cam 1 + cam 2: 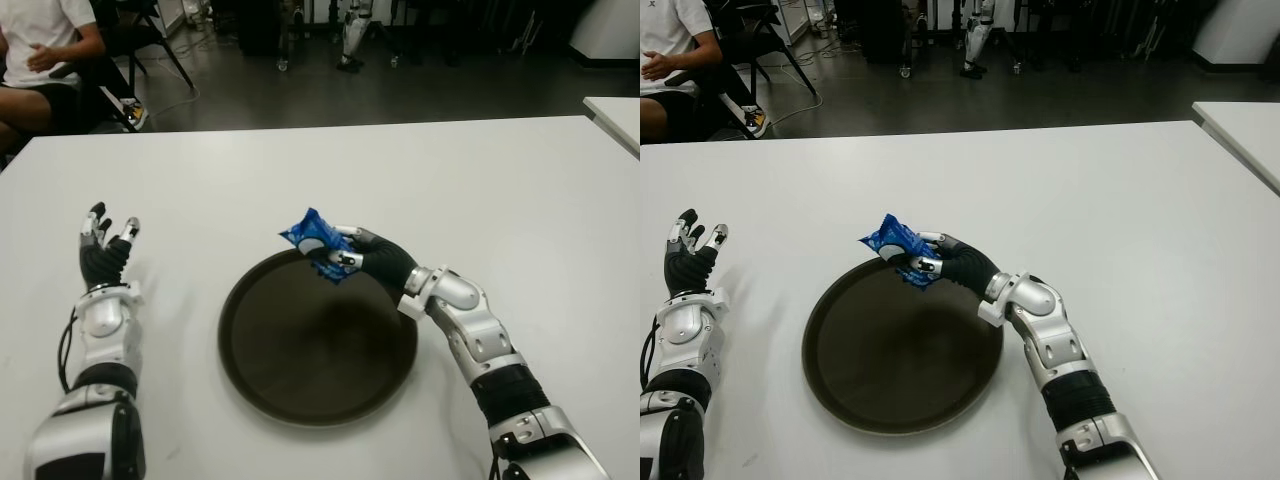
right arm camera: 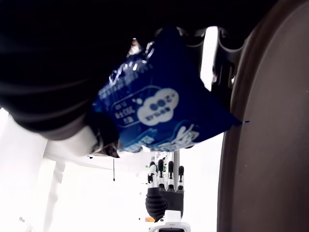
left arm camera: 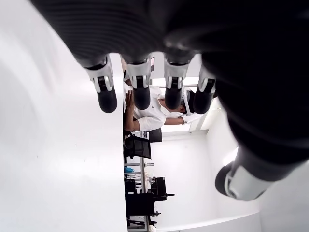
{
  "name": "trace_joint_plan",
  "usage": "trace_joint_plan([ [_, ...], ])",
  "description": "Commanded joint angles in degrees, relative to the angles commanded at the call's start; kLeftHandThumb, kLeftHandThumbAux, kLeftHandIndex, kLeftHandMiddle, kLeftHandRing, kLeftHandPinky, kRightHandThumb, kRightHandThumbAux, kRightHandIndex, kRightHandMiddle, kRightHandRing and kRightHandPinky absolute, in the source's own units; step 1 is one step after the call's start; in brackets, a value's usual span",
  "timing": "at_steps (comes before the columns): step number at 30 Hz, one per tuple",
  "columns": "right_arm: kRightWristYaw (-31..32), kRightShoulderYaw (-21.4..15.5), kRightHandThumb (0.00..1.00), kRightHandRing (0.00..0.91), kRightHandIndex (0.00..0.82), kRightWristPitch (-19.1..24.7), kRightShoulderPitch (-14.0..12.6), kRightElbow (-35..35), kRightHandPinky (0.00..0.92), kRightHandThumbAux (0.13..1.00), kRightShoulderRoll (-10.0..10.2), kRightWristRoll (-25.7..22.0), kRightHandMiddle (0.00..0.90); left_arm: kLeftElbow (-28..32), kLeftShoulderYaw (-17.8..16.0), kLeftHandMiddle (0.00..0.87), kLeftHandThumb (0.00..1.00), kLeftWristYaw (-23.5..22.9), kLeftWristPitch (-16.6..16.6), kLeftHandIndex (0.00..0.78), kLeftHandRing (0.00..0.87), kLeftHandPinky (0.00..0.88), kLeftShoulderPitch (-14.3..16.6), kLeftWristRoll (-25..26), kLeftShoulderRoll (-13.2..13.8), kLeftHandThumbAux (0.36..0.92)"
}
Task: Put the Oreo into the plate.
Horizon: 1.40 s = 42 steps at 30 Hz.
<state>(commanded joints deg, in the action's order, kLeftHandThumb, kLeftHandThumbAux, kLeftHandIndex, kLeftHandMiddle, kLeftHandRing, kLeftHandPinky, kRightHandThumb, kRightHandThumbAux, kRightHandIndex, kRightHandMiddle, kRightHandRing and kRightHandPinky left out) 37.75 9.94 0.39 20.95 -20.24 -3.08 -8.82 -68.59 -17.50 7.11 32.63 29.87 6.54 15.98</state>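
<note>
At the far left a seated person (image 1: 45,50) is cut off by the frame edge, beyond the white table (image 1: 500,190). The left hand (image 1: 105,250) shows left of the plate, fingers straight and spread, holding nothing. The dark round plate (image 1: 300,390) lies in the middle with nothing inside. The right hand (image 1: 360,255) has its fingers curled around 1 blue Oreo packet (image 1: 312,238) over the plate's far rim; the packet's long axis runs from the fingers up toward the left, its near end hidden in the grip.
</note>
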Motion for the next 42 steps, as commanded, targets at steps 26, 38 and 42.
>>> trace_joint_plan([
  [26, -4.28, 0.65, 0.708, 0.815, 0.441, 6.11, -1.67, 5.53, 0.798, 0.715, 0.38, 0.25, 0.815, -0.54, 0.04, 0.0, 0.0, -0.3, 0.71, 0.0, 0.0, 0.0, 0.08, -0.28, 0.15, 0.658],
  [38, -3.84, 2.2, 0.706, 0.819, 0.441, 2.4, -1.62, 4.04, 0.797, 0.718, -0.1, 2.42, 0.819, -0.49, -0.28, 0.0, 0.0, -1.0, 1.1, 0.0, 0.0, 0.0, 0.05, 0.21, -0.07, 0.662],
  [42, -3.13, 2.4, 0.705, 0.819, 0.44, 1.99, -1.67, 3.79, 0.796, 0.719, 0.01, 1.97, 0.822, -0.44, -0.42, 0.0, 0.0, -1.12, 1.12, 0.0, 0.0, 0.0, 0.06, 0.27, -0.14, 0.662],
])
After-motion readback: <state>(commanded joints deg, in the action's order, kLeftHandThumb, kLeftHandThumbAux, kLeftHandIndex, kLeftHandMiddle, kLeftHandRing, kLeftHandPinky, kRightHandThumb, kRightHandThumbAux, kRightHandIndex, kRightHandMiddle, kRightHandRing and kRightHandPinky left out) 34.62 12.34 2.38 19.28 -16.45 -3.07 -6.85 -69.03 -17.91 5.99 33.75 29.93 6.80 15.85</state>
